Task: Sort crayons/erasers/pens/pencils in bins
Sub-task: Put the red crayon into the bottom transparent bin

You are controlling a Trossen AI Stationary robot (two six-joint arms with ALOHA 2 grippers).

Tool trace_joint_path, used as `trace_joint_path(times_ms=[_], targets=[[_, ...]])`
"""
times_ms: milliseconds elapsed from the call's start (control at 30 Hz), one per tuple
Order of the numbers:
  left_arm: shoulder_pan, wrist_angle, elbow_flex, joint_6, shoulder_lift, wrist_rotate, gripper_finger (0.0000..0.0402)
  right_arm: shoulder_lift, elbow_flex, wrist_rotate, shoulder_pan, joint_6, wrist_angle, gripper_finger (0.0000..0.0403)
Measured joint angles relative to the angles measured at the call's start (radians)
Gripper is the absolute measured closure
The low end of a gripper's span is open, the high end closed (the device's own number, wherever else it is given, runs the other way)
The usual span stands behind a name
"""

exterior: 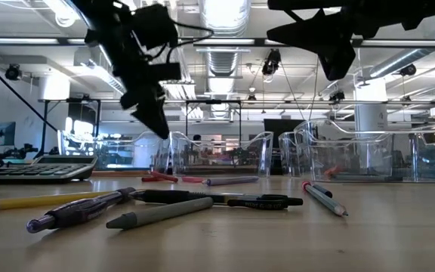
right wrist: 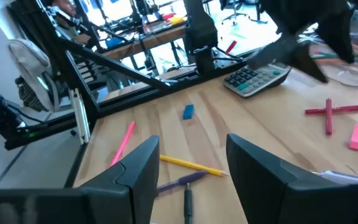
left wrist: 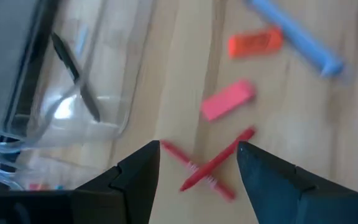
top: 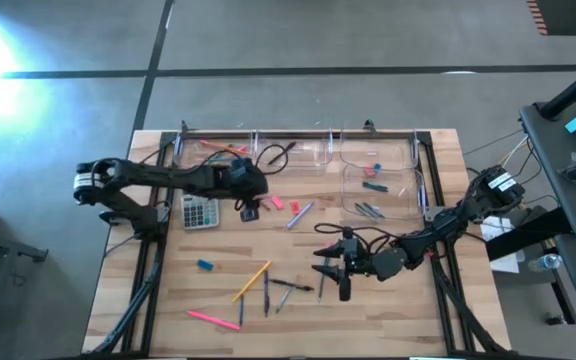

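The left claw (left wrist: 197, 165) was positioned above the table (top: 388, 310), near the calculator (top: 200, 212), with its fingers apart and nothing between them. Directly beneath it, two red sticks (left wrist: 211, 169) lay crossed on the wood. Near them, a pink eraser (left wrist: 227, 99) and an orange-red eraser (left wrist: 255, 43) were seen lying flat, with a blue stick (left wrist: 297, 34) just beyond them.

The right claw (right wrist: 191, 162) was held over the near middle of the table, fingers apart and empty. Ahead of it, a yellow pencil (right wrist: 191, 164), a pink pencil (right wrist: 123, 142) and a blue eraser (right wrist: 188, 111) lay apart from one another on the table.

In the low view, several pens (exterior: 81, 211) were seen lying across and against one another near the front.

The clear bins (top: 378, 185) were arranged along the far edge and the right side of the table. Dark pens (top: 368, 209) lay in the nearer right bin; a blue piece and a red eraser (top: 375, 167) lay in the bin behind it. Orange sticks (top: 223, 148) lay in the far-left bin.
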Motion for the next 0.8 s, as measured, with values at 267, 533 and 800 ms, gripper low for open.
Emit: trace_joint_path(times_ms=[267, 533, 800], targets=[[0.007, 0.088, -0.055, 0.18, 0.114, 0.109, 0.0201, 0.0, 0.0, 0.0, 0.0, -0.014, 0.004, 0.0227], [0.019, 0.124, -0.051, 0.239, 0.168, 0.126, 0.0201, 0.0, 0.0, 0.0, 0.0, -0.018, 0.003, 0.0227], [0.033, 0.175, -0.047, 0.287, 0.193, 0.16, 0.0222, 0.0, 0.0, 0.0, 0.0, -0.014, -0.001, 0.0227]])
